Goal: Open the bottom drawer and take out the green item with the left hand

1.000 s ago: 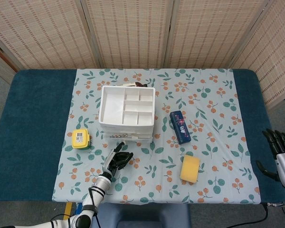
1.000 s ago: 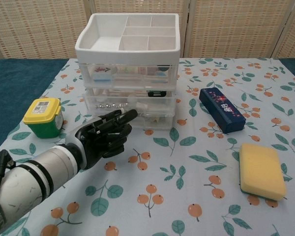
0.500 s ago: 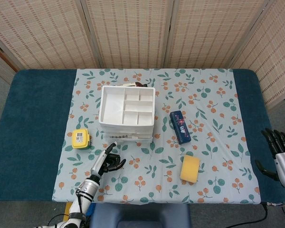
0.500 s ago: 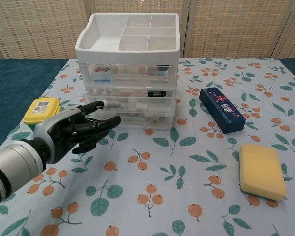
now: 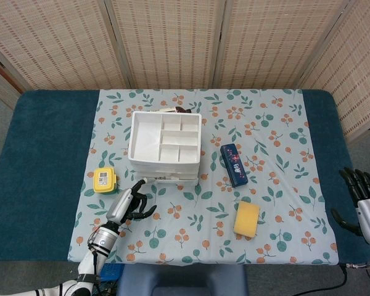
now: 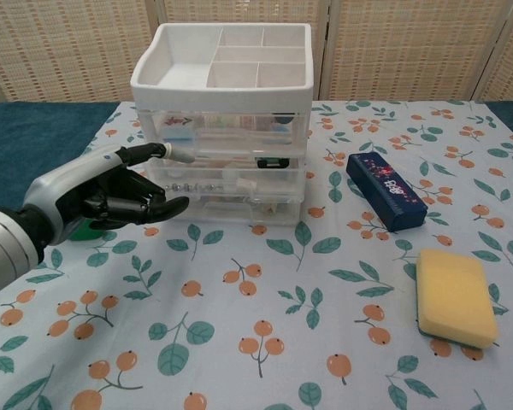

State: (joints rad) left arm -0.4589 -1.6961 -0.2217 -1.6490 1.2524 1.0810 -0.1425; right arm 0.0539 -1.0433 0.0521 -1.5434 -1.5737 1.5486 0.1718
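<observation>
The left hand (image 6: 103, 192) hovers just left of the drawer unit (image 6: 224, 128), near its front corner, holding nothing: one finger stretches toward the unit while the others curl loosely inward. The bottom drawer (image 6: 239, 207) is shut, and through its clear front I cannot make out any green item. A yellow-lidded green box (image 5: 104, 180) sits on the tabletop (image 5: 49, 154) left of the unit, mostly hidden behind the hand in the chest view. The right hand (image 5: 365, 203) rests open at the far right edge.

The risk I see is the approach angle: coming from the side, a finger could hook the middle drawer instead, or shove the light plastic unit rightward toward the dark blue case (image 6: 385, 190). The hand could also nudge the box beside it.
</observation>
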